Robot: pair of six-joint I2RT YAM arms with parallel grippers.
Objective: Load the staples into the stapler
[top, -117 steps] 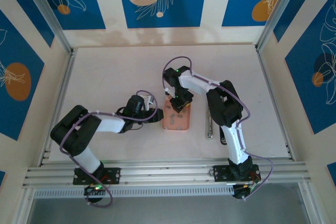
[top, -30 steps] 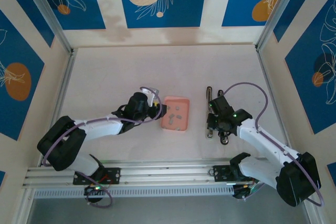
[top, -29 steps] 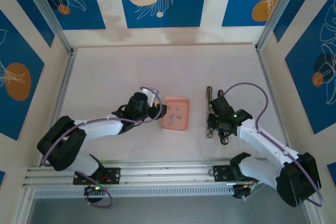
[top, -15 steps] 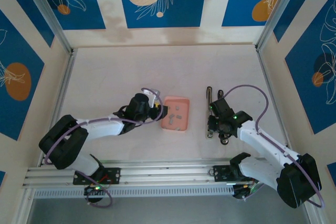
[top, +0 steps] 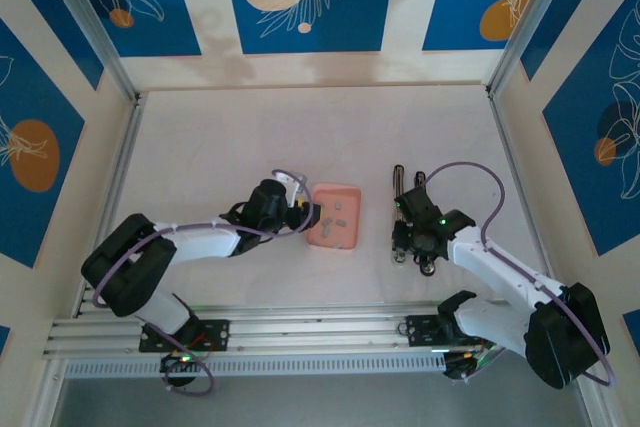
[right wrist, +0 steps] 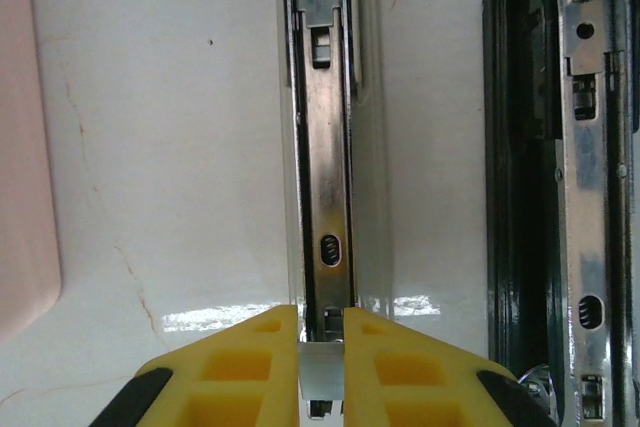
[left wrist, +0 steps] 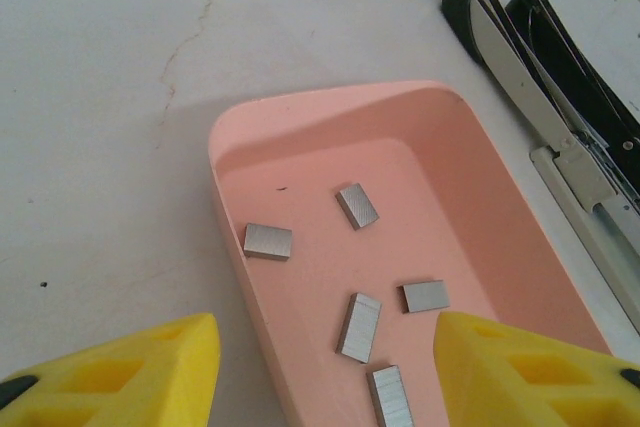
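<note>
A: Right tool (right wrist: 322, 345), what did you note?

B: Fingers drawn nearly together, pinching one staple strip (right wrist: 322, 372) between the yellow pads. It sat over the near end of the bare metal channel of one stapler (right wrist: 325, 147), lined up with it. Could not tell whether the strip touched the channel.

A: And the staplers themselves?

B: Two lay opened out on the desk (top: 250, 137), side by side, each with its own metal channel. Right of the pink tray (left wrist: 330, 117), near it but apart.

A: Left tool (left wrist: 325, 347)?

B: Roughly half open, nothing held. One finger was outside the tray's left wall, the other over its right side. Contact with the tray: could not tell.

A: The rest of the staples (left wrist: 357, 205)?

B: At least six short grey strips, loose on the tray floor, lying flat and apart from each other.
</note>
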